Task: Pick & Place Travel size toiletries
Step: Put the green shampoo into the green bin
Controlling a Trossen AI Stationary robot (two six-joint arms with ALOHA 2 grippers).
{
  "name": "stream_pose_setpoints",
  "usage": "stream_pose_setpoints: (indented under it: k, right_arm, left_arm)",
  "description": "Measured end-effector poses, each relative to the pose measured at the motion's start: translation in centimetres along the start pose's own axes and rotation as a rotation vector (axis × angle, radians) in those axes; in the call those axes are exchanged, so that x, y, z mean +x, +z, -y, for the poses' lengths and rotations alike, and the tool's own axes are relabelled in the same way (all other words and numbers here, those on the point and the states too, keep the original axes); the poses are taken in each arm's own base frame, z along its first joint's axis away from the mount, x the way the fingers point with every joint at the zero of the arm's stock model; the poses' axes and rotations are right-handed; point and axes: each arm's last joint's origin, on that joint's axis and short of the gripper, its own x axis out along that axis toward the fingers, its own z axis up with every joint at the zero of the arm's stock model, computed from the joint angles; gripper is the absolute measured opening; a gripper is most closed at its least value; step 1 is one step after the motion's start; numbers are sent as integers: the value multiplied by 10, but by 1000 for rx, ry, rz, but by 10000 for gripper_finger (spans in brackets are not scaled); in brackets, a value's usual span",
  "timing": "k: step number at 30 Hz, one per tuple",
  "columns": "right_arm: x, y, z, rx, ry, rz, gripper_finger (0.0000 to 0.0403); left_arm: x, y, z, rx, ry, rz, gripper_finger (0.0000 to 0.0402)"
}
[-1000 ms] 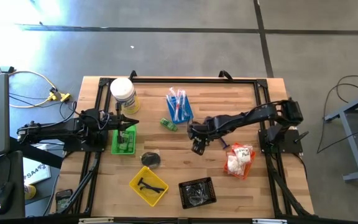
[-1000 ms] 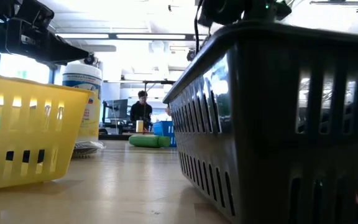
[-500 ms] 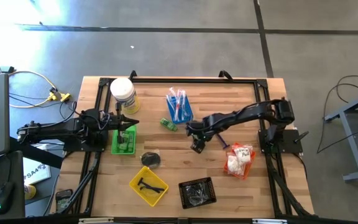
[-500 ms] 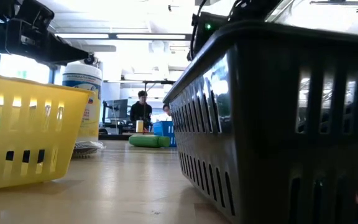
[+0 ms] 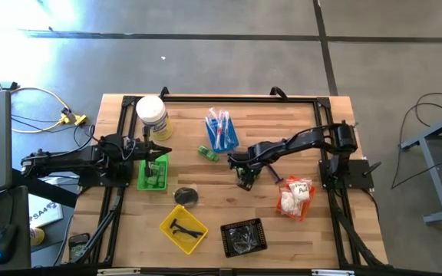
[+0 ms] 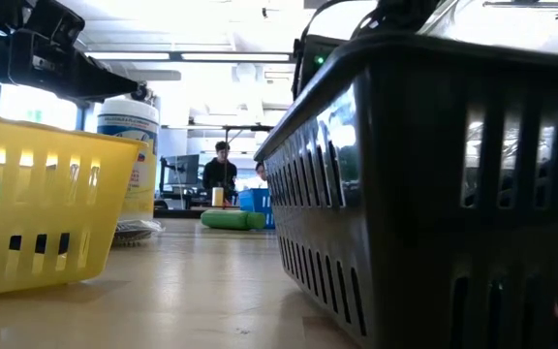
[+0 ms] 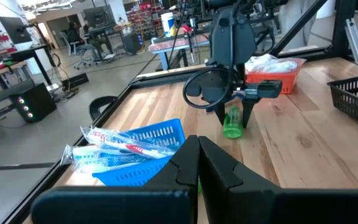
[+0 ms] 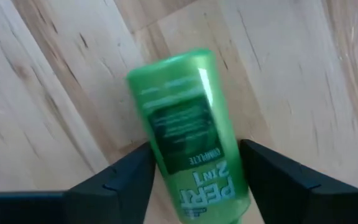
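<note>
At table centre: green bottle [image 8: 188, 137] lying between right gripper [image 8: 194, 171] fingers, apart, not clamped.
Left gripper [image 7: 197, 163]: closed, over green tray [image 5: 152, 173].

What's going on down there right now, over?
Right hand open, fingers either side of green bottle lying on table. Left hand shut, waiting over green tray. Nothing blocking bottle.

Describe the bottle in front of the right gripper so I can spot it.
On the table, find the blue tray of toothbrushes. Off its corner toward the right gripper, the green bottle lies on bare wood, outside every tray, labelled Pert 2 in 1.
</note>
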Motion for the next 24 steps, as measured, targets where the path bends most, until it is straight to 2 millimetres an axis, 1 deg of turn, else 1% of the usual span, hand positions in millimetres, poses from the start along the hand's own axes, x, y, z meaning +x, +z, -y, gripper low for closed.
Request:
stream_pose_setpoints:
  k: [5, 7, 12, 15, 17, 19, 22, 24]
  right_arm:
    - [-1, 1, 0, -41, -1, 20, 157]
    - [-1, 5, -2, -56, 18, 60, 142]
    - [-4, 13, -6, -93, 67, 152, 141]
    - [-9, 18, -9, -101, 93, 214, 163]
    - [-18, 21, -11, -123, 129, 265, 178]
    - [-31, 27, -14, -159, 188, 355, 182]
    - [-51, 34, -16, -216, 275, 474, 172]
    - [-66, 41, -18, -259, 331, 584, 161]
  left_arm:
    - [0, 1, 0, 0, 2, 8, 0]
    - [0, 1, 0, 0, 1, 8, 0]
    - [0, 4, -1, -1, 9, 43, 0]
    - [0, 4, -1, 0, 9, 44, 0]
    - [0, 4, -1, 12, 8, 42, 0]
    - [0, 6, -1, -2, 10, 59, 0]
    - [0, 13, -2, -69, 4, 141, 0]
    - [1, 17, -2, -95, -22, 178, 3]
